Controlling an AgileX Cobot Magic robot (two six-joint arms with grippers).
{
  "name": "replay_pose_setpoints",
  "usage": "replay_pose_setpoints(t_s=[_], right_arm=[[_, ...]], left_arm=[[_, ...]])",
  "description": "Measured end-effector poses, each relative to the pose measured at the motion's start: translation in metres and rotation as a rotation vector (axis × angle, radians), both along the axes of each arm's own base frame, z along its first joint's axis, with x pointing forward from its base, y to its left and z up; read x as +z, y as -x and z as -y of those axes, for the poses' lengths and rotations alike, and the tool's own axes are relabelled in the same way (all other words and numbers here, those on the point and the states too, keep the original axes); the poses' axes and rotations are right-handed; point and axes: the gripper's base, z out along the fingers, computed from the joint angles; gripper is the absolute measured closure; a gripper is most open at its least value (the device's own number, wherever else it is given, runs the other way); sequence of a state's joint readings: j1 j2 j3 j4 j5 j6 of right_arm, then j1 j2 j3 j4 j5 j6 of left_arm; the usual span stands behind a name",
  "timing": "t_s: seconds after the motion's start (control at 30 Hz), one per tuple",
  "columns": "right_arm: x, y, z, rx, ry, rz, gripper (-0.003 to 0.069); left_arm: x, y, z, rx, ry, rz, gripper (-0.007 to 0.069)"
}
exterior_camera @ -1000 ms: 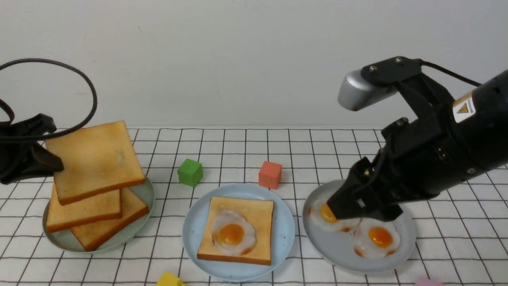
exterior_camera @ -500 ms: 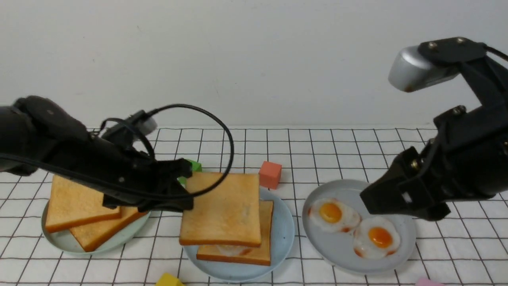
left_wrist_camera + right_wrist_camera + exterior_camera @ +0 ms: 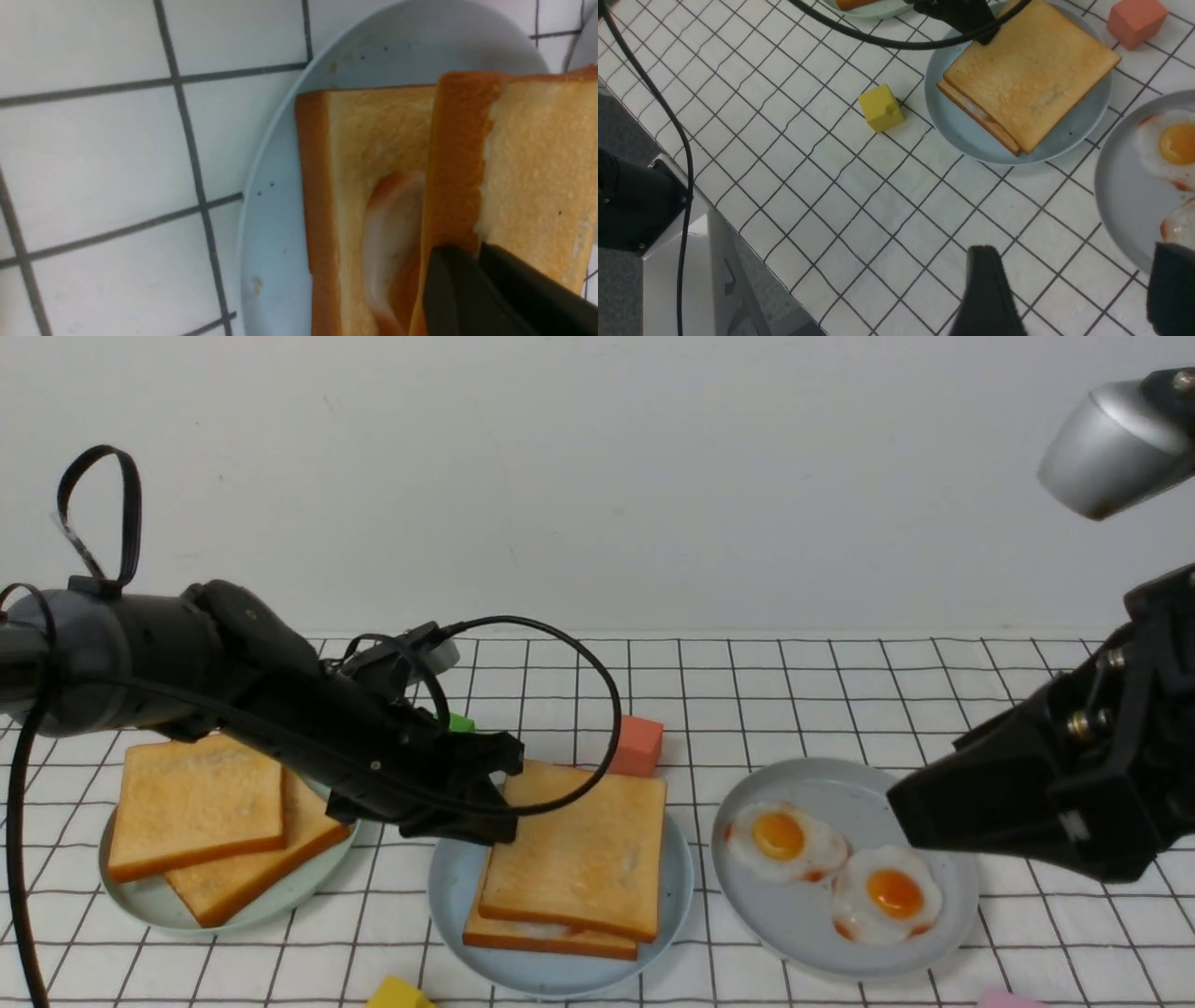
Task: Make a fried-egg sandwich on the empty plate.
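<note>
Front view: pinching the upper toast slice (image 3: 579,849) at its edge with the left fingers (image 3: 446,284), above the lower slice (image 3: 551,941) on the light-blue plate (image 3: 560,980). Could leave the sandwich (image 3: 1031,74) crooked by releasing at this skewed angle; could also drag the top slice off, or smear the fried egg (image 3: 392,247), by pulling away before fully parting the fingers. Cannot tell from the front view whether resting flat or slightly raised at the gripped side. In the left wrist view, can make out egg white and its reddish edge between the slices, largely hidden from the front. In the right wrist view, can see the right fingers (image 3: 987,294) spread, with nothing between.
</note>
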State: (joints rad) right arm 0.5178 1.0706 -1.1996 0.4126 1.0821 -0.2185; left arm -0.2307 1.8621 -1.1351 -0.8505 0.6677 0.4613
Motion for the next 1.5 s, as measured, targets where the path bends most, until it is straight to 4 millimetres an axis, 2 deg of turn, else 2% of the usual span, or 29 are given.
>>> replay_pose_setpoints(t_s=[0.5,0.6,0.67,0.8,0.83,0.9,1.0,1.1,1.17,1.2,1.27,1.33,1.4,1.43,1.47,1.5], right_arm=[[0.0,0.0,0.0,-0.002,-0.003,0.004,0.0199],[0.0,-0.001,0.0,0.003,-0.001,0.011,0.0199],[0.0,-0.001,0.0,0.007,0.001,0.015,0.0199],[0.0,-0.001,0.0,0.008,0.002,0.016,0.0199],[0.0,-0.001,0.0,0.008,0.002,0.016,0.0199],[0.0,-0.001,0.0,0.007,0.001,0.016,0.0199],[0.0,-0.001,0.0,0.008,0.002,0.016,0.0199],[0.0,-0.001,0.0,0.008,0.002,0.016,0.0199],[0.0,-0.001,0.0,0.007,0.006,0.018,0.02],[0.0,-0.001,0.0,0.007,0.006,0.018,0.0201],[0.0,-0.001,0.001,0.004,0.015,0.023,0.0228],[0.0,-0.002,0.002,0.002,0.026,0.028,0.0258],[-0.001,-0.003,0.003,-0.016,0.038,0.028,0.0326],[-0.002,-0.004,0.004,-0.033,0.049,0.027,0.0379],[-0.002,-0.004,0.004,-0.035,0.048,0.025,0.0389],[-0.003,-0.005,0.007,-0.063,0.069,0.028,0.0486]], left_arm=[[-0.004,0.002,-0.006,0.052,-0.059,-0.058,0.0603],[-0.004,0.002,-0.006,0.065,-0.058,-0.067,0.0564],[-0.004,0.002,-0.006,0.067,-0.058,-0.069,0.0515],[-0.005,0.003,-0.006,0.056,-0.069,-0.071,0.0351],[-0.005,0.003,-0.006,0.054,-0.069,-0.073,0.0342],[-0.005,0.004,-0.007,0.041,-0.081,-0.076,0.0255],[0.001,0.007,-0.009,0.011,-0.106,-0.064,0.0174],[0.016,0.012,-0.012,-0.003,-0.13,-0.036,0.0134],[0.039,0.02,-0.017,0.008,-0.154,0.007,0.0123],[0.039,0.02,-0.017,0.008,-0.154,0.007,0.0123],[0.072,0.034,-0.023,0.03,-0.167,0.059,0.0129],[0.092,0.046,-0.022,0.027,-0.164,0.096,0.0148],[0.116,0.066,-0.017,-0.005,-0.149,0.16,0.0193],[0.13,0.081,-0.011,-0.037,-0.139,0.207,0.024],[0.132,0.083,-0.011,-0.036,-0.137,0.213,0.024],[0.146,0.108,-0.005,-0.074,-0.12,0.273,0.0333]])
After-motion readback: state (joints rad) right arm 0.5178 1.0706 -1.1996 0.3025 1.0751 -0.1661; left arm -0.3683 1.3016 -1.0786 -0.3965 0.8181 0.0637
